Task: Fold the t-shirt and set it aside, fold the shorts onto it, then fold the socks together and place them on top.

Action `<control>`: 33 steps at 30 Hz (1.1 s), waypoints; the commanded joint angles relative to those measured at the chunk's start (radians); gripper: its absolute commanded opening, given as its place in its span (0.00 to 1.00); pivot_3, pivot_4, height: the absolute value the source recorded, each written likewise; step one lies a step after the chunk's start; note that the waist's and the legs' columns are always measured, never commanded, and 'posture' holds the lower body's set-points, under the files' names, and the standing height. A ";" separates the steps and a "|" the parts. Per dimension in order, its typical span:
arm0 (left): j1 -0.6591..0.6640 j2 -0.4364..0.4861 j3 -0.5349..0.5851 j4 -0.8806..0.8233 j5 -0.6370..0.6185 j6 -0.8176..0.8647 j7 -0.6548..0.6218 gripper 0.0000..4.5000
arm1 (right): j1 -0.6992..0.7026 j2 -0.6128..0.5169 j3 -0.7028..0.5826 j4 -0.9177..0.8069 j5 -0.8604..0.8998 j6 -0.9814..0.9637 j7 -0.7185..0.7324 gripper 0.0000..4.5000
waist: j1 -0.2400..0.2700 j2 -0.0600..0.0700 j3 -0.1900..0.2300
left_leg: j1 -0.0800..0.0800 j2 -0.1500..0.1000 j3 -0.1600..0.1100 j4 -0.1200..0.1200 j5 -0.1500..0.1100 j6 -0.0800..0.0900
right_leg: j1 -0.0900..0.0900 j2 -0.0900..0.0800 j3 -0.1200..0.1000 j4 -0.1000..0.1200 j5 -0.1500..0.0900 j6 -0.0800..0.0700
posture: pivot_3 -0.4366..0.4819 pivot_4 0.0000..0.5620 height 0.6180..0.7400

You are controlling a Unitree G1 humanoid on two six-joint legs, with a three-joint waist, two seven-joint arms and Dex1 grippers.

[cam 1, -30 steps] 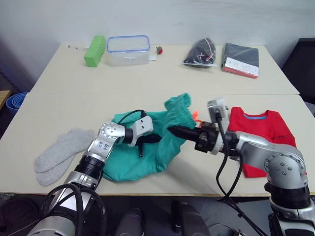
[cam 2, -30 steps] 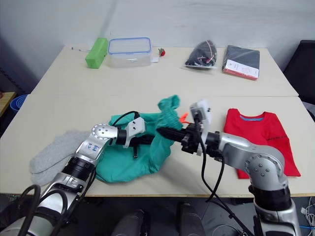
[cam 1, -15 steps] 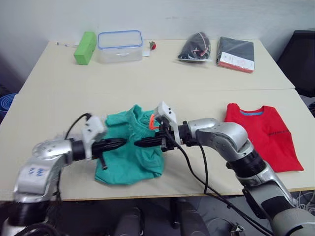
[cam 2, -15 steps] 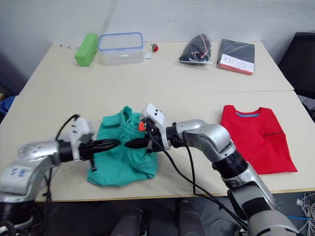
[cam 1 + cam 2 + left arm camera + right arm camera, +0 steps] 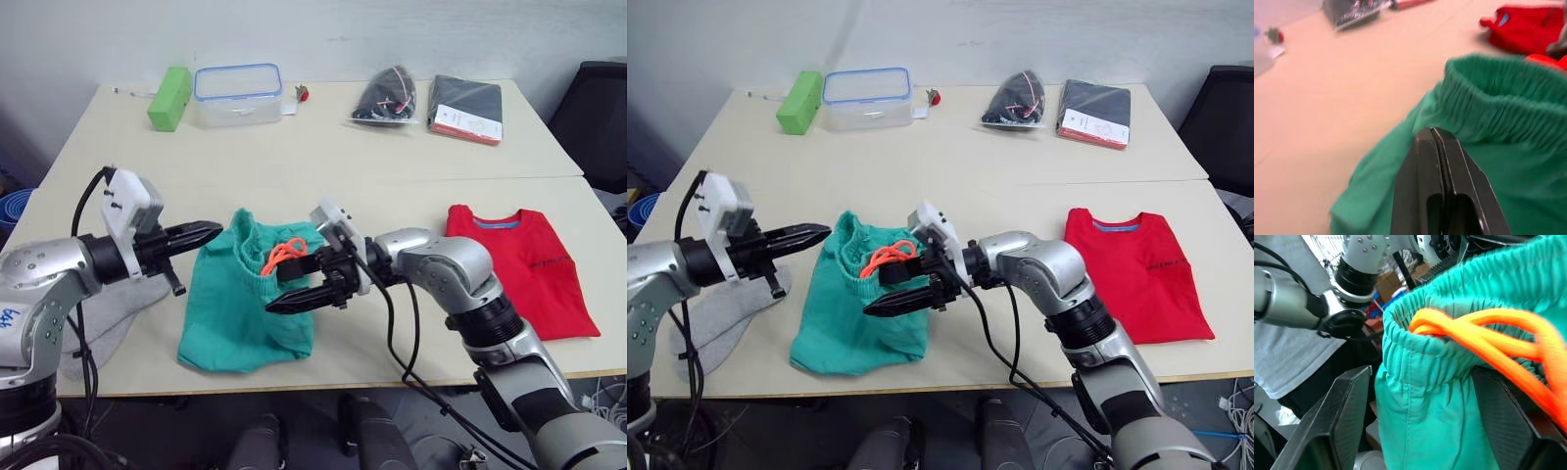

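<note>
The teal shorts (image 5: 240, 308) lie folded in a compact bundle near the table's front edge, the gathered waistband and orange drawstring (image 5: 284, 254) on top. My right gripper (image 5: 282, 287) is open over the waistband's right side, and the right wrist view has the drawstring (image 5: 1484, 333) between its spread fingers (image 5: 1347, 416). My left gripper (image 5: 217, 228) is shut with nothing seen in it, its tip just beside the waistband's left edge (image 5: 1498, 110). The red t-shirt (image 5: 524, 269) lies folded at the right. Grey socks (image 5: 98, 318) lie at the left, partly behind my left arm.
Along the table's far edge stand a green block (image 5: 169, 96), a clear container with a blue-rimmed lid (image 5: 237, 93), a black bag (image 5: 387, 95) and a flat dark packet (image 5: 467, 106). A blue bin (image 5: 8, 208) sits on the floor at the left.
My right gripper has opened and let go of the shorts, which now lie in a smaller bundle. My left gripper has drawn back to the left, still shut. The camera view has shifted.
</note>
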State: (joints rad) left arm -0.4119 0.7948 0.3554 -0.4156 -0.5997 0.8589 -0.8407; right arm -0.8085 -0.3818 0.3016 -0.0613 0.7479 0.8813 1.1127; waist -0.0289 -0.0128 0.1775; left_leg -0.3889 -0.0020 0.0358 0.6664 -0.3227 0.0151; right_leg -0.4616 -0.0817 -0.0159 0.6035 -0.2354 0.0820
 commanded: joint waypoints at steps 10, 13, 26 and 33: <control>-0.207 0.016 -0.046 -0.027 -0.196 0.079 0.042 0.00 | -0.065 0.166 0.070 0.131 -0.139 -0.070 -0.037 0.74 | -0.005 0.000 0.000 | 0.003 0.000 0.003 0.001 0.001 -0.002 | 0.000 0.002 0.001 0.005 0.000 0.000 | 0.48 0.27 1.00; -0.168 0.047 -0.069 -0.065 -0.227 0.095 0.007 0.00 | -0.073 0.165 0.109 0.164 -0.208 -0.122 -0.008 0.74 | -0.002 0.000 0.000 | 0.003 0.000 0.002 0.001 0.002 -0.003 | 0.000 0.002 0.001 0.007 0.000 0.000 | 0.48 0.27 1.00; 0.221 0.203 -0.151 -0.087 0.053 -0.145 -0.043 0.00 | -0.037 0.029 0.044 0.108 -0.236 -0.215 0.153 0.74 | 0.001 0.000 0.000 | 0.003 -0.001 0.001 0.001 0.002 -0.002 | 0.000 0.001 0.002 0.003 -0.002 -0.003 | 0.48 0.27 1.00; 0.305 0.081 -0.216 -0.020 0.161 -0.232 0.050 0.00 | -0.155 0.196 0.051 0.376 -0.428 -0.485 0.000 0.31 | -0.007 0.000 0.000 | 0.007 0.001 0.001 0.000 0.004 -0.005 | 0.000 0.003 0.002 0.008 -0.003 -0.007 | 0.48 0.27 1.00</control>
State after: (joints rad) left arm -0.1170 0.8768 0.1495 -0.4455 -0.4747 0.6597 -0.8063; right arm -0.9588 -0.2060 0.3248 0.2810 0.3761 0.4898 1.1380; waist -0.0359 -0.0131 0.1775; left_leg -0.3820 -0.0003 0.0369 0.6659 -0.3189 0.0095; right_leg -0.4618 -0.0789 -0.0147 0.6119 -0.2387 0.0749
